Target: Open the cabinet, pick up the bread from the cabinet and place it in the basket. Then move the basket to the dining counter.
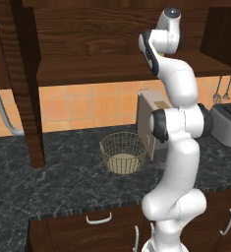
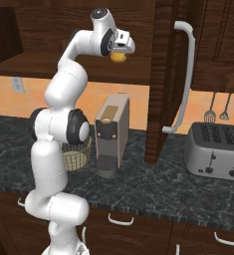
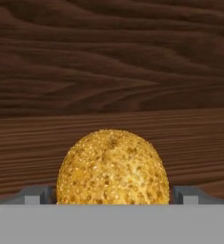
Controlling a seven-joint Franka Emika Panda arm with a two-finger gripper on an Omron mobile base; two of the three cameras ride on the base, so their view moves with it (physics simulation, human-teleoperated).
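Basket (image 1: 124,153) sits on the black speckled desk (image 1: 58,182) by the arm's lower link, next to the coffee machine (image 2: 111,133). Jaws wide open, gripper (image 3: 113,193) straddling the bread (image 3: 113,167), not clamped. Bread rests on the shelf (image 3: 46,147) inside the open cabinet (image 1: 87,44).

Speckled golden bread (image 3: 113,167), dk wood-grain cabinet (image 3: 111,62)

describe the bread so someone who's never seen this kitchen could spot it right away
Start at the open dark wood wall cabinet above the black speckled worktop. On its wooden shelf, right in front of the robot's raised hand, sits the bread. It is a small rounded golden-orange speckled lump, the one bright thing against the dark wood, with a dark finger tip on either side of it.
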